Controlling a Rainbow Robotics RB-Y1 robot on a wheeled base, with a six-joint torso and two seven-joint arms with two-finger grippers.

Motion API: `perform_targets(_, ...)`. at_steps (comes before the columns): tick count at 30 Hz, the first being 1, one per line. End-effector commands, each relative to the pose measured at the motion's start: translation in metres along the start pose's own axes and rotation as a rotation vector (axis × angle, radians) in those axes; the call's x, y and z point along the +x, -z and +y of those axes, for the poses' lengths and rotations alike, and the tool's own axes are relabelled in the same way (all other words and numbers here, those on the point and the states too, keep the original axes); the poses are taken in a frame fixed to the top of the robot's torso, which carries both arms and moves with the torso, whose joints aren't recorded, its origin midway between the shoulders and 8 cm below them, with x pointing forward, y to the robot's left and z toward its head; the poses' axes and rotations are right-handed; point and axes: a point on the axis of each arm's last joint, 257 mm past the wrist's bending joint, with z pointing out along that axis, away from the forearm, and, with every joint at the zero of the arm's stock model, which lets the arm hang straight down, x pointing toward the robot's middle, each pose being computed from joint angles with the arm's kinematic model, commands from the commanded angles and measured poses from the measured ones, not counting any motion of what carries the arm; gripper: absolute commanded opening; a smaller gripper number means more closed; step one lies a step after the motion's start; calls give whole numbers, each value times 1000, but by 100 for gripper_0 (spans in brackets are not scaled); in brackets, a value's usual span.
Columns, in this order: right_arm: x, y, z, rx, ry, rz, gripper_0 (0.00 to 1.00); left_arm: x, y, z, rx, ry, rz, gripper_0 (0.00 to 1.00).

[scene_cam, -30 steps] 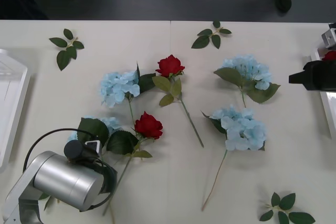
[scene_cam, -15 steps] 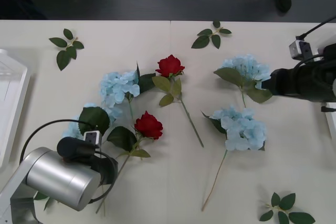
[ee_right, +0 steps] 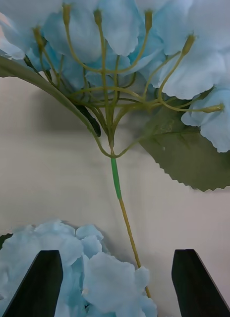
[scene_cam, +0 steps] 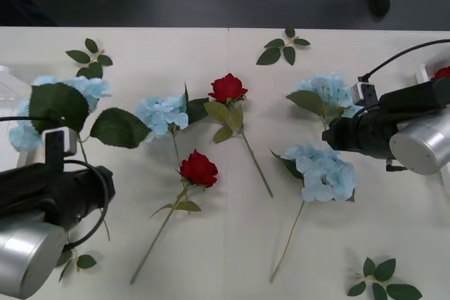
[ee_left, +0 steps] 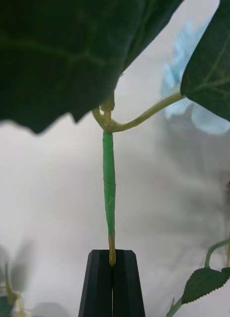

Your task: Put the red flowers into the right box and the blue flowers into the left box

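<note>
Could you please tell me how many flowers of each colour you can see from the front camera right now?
Blue flowers: 4, one held by the left gripper.
Red flowers: 3, one partly seen at the right edge.
Total: 7.

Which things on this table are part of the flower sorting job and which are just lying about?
Part of the job:
- blue flowers, one lifted in the shut left end effector
- red flowers
- left box
- right box
- open right end effector, over a blue stem

Just lying about:
- loose leaf sprigs
</note>
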Motion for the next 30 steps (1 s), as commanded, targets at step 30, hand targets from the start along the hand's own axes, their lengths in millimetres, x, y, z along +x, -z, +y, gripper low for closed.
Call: perform_targets(30, -6, -55, -12, 48, 46, 15, 64, -120, -40, 291, -350, 411, 90, 0)
